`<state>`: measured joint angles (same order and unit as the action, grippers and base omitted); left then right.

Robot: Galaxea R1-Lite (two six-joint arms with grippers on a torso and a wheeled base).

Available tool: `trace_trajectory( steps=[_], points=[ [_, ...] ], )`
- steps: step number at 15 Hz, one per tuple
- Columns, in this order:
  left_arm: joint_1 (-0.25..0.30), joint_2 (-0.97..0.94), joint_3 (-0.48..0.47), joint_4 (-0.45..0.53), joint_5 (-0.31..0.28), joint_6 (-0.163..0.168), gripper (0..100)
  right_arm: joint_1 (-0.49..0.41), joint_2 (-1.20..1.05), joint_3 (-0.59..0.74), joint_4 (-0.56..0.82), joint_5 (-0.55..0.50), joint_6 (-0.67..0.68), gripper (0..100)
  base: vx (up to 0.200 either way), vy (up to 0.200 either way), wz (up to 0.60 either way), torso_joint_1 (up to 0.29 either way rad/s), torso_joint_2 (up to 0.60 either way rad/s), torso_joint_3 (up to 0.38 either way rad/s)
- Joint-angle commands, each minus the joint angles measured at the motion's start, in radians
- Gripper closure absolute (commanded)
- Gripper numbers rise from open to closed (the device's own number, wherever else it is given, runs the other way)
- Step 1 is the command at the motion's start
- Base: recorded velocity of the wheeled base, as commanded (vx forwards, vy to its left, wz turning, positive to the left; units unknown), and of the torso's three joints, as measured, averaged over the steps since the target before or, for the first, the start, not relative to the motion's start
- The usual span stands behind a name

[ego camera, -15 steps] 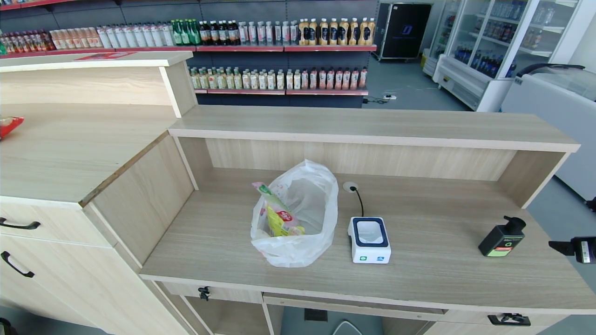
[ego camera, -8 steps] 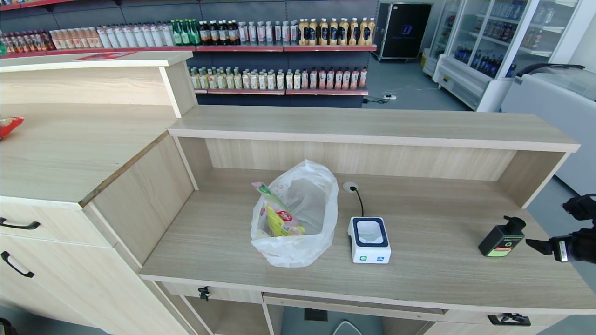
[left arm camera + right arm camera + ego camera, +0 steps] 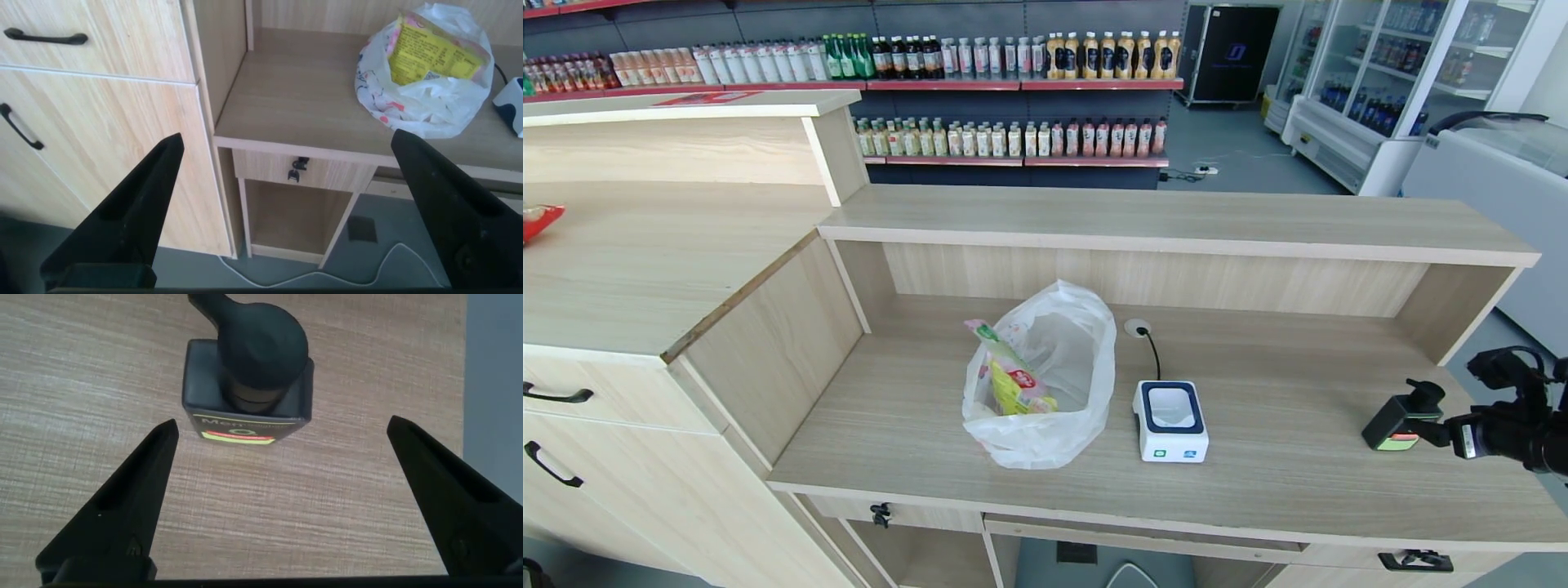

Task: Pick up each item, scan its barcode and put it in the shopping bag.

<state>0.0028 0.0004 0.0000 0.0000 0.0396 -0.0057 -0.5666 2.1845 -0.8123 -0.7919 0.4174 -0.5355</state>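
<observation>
We log the right gripper (image 3: pixel 282 433), fingers spread wide, having slid in from the counter's right edge to just beside the black pump bottle (image 3: pixel 1398 418), which stands well right of scanner (image 3: pixel 1170 420) and shopping bag (image 3: pixel 1045 384); the pick looks imminent.

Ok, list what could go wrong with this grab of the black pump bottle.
1. The pump bottle stands upright near the right end of the counter; an off-centre close by the right gripper could tip it or push it off.
2. The shopping bag is slumped and already holds a yellow packet; the bottle may catch its rim.
</observation>
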Motion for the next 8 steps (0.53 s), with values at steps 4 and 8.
trace_trajectory(
  steps=[4,8],
  points=[
    [0.000,0.000,0.000,0.000,0.000,0.000,0,0.031,0.061,-0.021,-0.052,0.035,0.002,0,0.000,0.000,0.00,0.000,0.00,0.000],
    [0.000,0.000,0.000,0.000,0.000,0.000,0,0.047,0.095,-0.033,-0.069,0.038,0.003,0,0.000,0.000,0.00,0.000,0.00,0.000]
  ],
)
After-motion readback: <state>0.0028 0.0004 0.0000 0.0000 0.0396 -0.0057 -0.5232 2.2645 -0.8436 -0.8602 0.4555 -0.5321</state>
